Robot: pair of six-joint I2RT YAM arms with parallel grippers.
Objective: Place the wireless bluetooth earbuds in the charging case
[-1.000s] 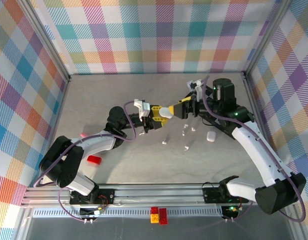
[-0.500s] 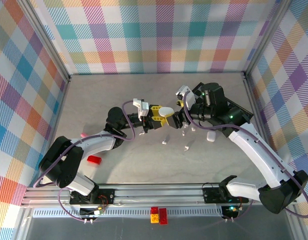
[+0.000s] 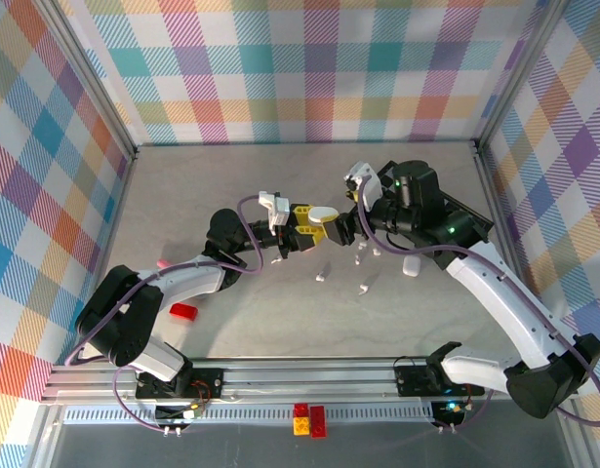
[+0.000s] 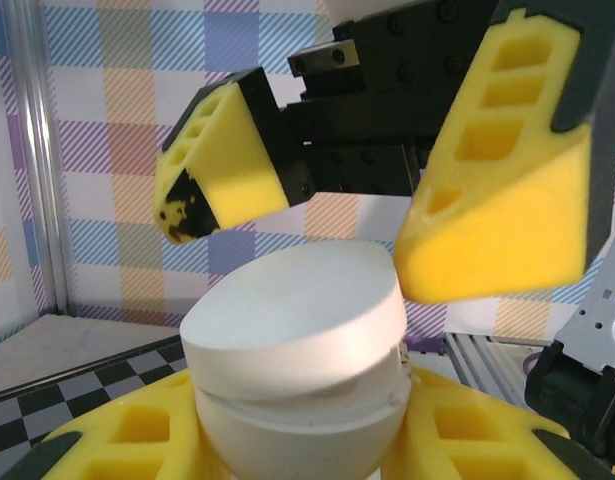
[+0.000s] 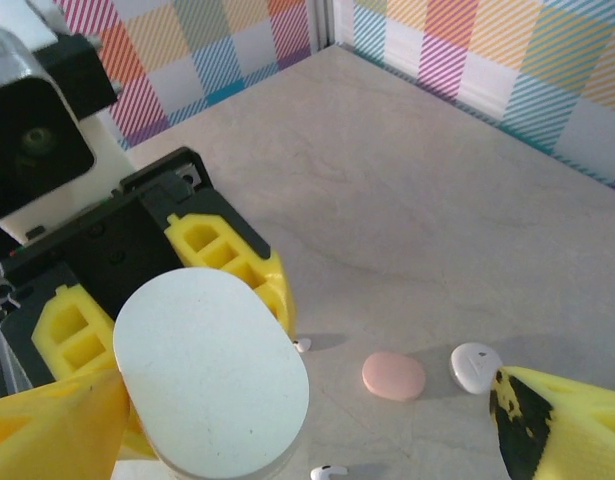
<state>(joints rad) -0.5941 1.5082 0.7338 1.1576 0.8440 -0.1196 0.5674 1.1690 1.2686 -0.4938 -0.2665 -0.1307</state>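
My left gripper [image 3: 322, 222] is shut on the charging case [image 3: 326, 214], a white oval box held above the table's middle. In the left wrist view the case [image 4: 292, 340] sits between my yellow fingers [image 4: 477, 430], its lid tilted slightly ajar. My right gripper [image 3: 344, 227] is open, its yellow fingers [image 4: 507, 200] straddling the lid from above; the larger one hangs very close to the lid's edge. Tiny white earbuds [image 3: 320, 276] [image 3: 361, 289] lie on the table under and beside the case. The right wrist view has the lid [image 5: 212, 380] and two earbuds [image 5: 303, 345] [image 5: 328, 471].
A second white case [image 3: 411, 263] lies right of the earbuds. A small pink oval [image 5: 393, 375] and a white piece [image 5: 476, 365] rest on the table. A red brick [image 3: 183, 311] and a pink bit [image 3: 163, 262] lie left. More bricks [image 3: 309, 419] sit below the rail.
My right gripper was already at the case and has mostly turned in place, fingers apart. The left gripper has kept the case almost still.
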